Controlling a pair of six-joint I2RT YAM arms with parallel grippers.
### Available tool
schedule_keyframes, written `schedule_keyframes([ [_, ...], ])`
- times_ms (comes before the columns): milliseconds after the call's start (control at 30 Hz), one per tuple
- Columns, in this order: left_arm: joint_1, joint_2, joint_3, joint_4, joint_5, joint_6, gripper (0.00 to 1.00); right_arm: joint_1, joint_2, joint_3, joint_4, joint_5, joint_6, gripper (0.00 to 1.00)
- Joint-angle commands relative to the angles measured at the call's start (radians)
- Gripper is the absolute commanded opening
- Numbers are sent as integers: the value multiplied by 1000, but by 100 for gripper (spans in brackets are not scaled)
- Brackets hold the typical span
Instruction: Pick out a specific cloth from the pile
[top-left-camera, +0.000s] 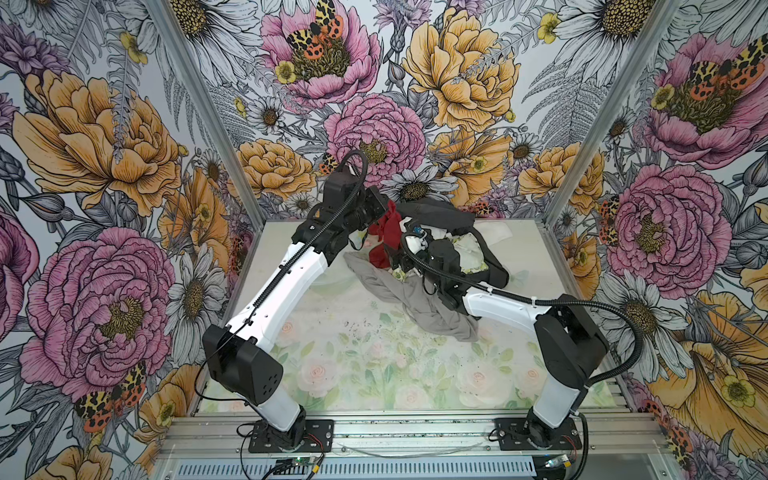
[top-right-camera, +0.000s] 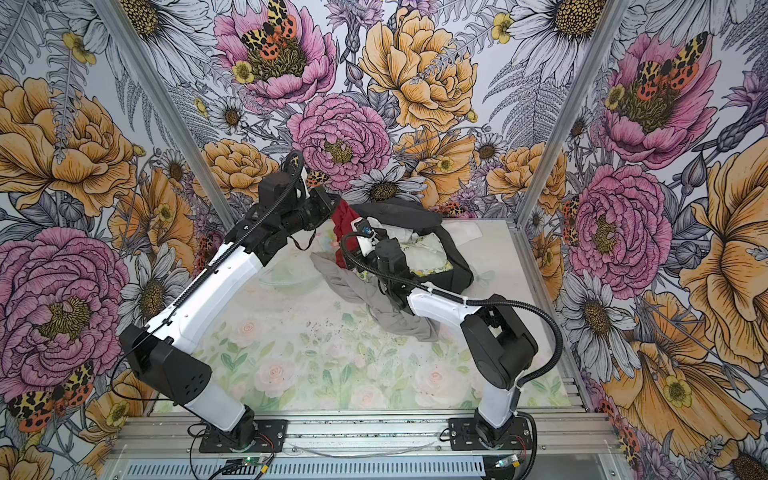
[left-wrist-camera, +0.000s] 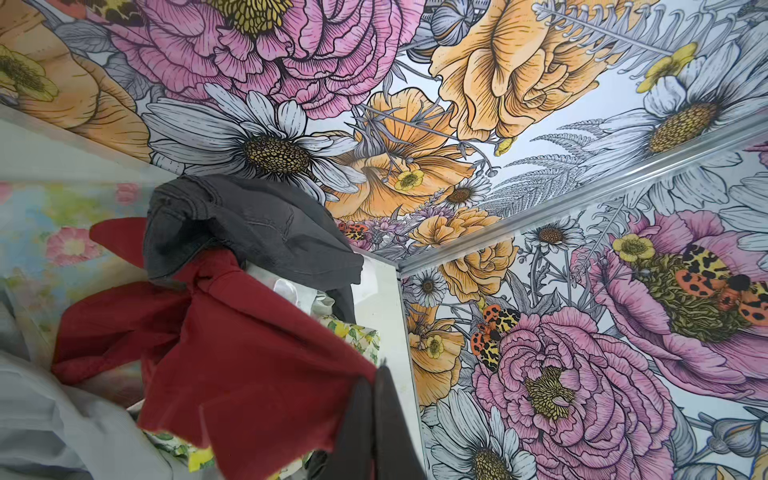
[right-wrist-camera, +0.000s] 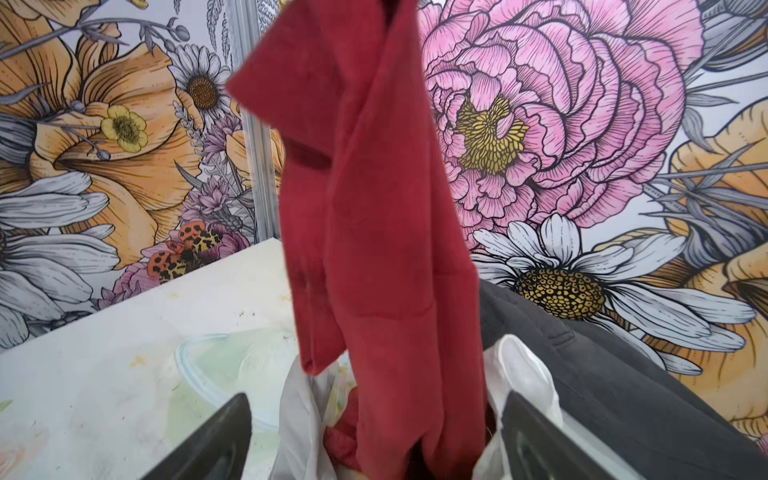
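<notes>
The cloth (top-left-camera: 384, 235), plain deep red, hangs in a long fold above the pile (top-left-camera: 440, 257) at the back of the table. My left gripper (top-left-camera: 380, 203) is shut on its top edge; in the left wrist view the two dark fingers (left-wrist-camera: 374, 415) press together with the cloth (left-wrist-camera: 249, 365) spilling from them. My right gripper (right-wrist-camera: 374, 440) is open low beside the pile, and the hanging cloth (right-wrist-camera: 374, 249) drops between its spread fingers (right-wrist-camera: 220, 440). The cloth's lower end still lies among white pieces (right-wrist-camera: 523, 374). In a top view the cloth (top-right-camera: 345, 224) hangs below my left gripper (top-right-camera: 332, 205).
The pile holds a dark charcoal garment (top-left-camera: 440, 214), a light grey garment (top-left-camera: 415, 299) spreading toward the front, and a lemon-print cloth (top-left-camera: 469, 253). A white piece (top-left-camera: 494, 230) lies at the back right. The floral table (top-left-camera: 353, 365) is walled in by flowered panels.
</notes>
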Motion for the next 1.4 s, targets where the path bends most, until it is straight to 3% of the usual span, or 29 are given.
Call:
schedule_keyframes([
  [0,-2,-57,-14,82,34,23,0,-15,66,90,73,0,69,93],
  [67,-1,-69,-32,90,39,18,0,-26,107,122,100,0,103,87],
  [133,1,-82,-47,91,37,17,0,-38,142,153,119,-2,140,73],
  [267,13,-101,-89,98,46,14,0,-56,175,184,163,-31,194,22],
  [300,20,-108,-104,101,43,15,0,-56,172,185,163,-35,194,5],
  [333,26,-113,-117,104,40,16,0,-55,169,186,166,-35,190,0],
  [633,97,-173,-304,217,46,46,0,-82,116,237,117,-14,263,0],
  [700,110,-186,-353,249,50,45,9,-89,111,281,78,-1,299,0],
  [800,132,-202,-413,303,73,43,36,-100,106,328,57,13,360,0],
  [900,137,-225,-462,358,89,51,55,-103,105,376,28,16,385,0],
  [1033,129,-240,-489,371,90,131,76,-107,92,414,14,7,411,0],
  [1367,74,-190,-578,408,92,332,80,-107,39,549,-85,4,461,0],
])
